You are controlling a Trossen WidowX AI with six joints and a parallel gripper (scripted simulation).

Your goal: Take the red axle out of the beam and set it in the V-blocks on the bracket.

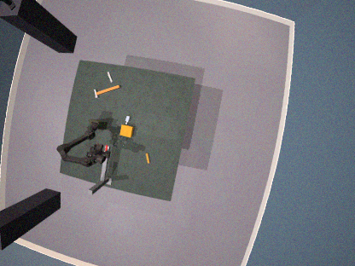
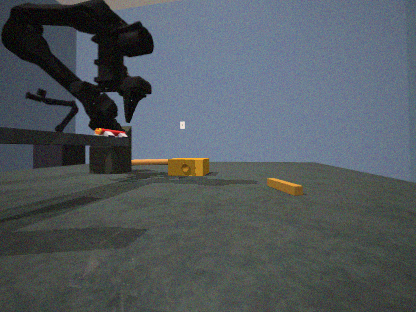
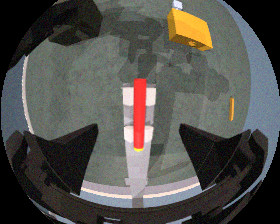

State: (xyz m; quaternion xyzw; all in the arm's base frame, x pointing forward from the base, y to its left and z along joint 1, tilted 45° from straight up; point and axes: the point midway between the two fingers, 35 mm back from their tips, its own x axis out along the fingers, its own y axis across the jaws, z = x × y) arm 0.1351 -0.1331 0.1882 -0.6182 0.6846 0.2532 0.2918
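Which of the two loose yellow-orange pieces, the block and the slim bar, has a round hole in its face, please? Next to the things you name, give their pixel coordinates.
The chunky block (image 1: 126,130) (image 2: 176,167) (image 3: 189,29); the slim bar (image 1: 148,158) (image 2: 284,186) (image 3: 232,109) shows none.

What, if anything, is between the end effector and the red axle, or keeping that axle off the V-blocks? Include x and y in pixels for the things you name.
Nothing visible is in the way. The open end effector (image 2: 131,120) (image 3: 139,128) is above the red axle (image 2: 113,132) (image 3: 140,112), which already lies across both white V-blocks (image 3: 128,96) on the bracket (image 3: 137,170).
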